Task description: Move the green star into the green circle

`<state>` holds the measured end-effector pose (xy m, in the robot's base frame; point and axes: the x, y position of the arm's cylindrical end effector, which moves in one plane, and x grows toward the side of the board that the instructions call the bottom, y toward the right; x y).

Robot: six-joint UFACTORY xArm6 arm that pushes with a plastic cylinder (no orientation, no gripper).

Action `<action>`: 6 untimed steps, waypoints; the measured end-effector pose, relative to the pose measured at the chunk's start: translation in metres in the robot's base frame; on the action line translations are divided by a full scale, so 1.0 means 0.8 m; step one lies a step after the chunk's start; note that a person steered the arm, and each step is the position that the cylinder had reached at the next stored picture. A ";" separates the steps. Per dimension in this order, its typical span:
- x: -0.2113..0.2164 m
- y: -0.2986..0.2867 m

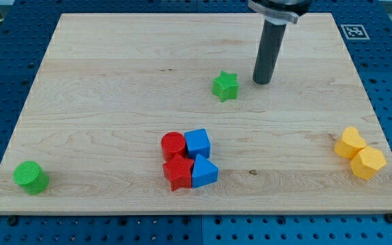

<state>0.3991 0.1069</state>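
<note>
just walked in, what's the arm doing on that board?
The arm's rod is on a wooden board. My tip sits just to the view's right of the green star, a small gap apart. The green circle is far off at the bottom left, so the push there is not yet done.

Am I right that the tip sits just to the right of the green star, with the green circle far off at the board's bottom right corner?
Not quite. In the camera view my tip does sit just right of the green star, slightly above it, apart from it. But the green circle is near the bottom left corner of the board, not the bottom right; two yellow blocks lie there.
</note>
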 end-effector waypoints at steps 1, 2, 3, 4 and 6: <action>0.005 -0.067; 0.005 -0.093; 0.005 -0.095; 0.005 -0.130; 0.005 -0.149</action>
<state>0.4033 -0.0123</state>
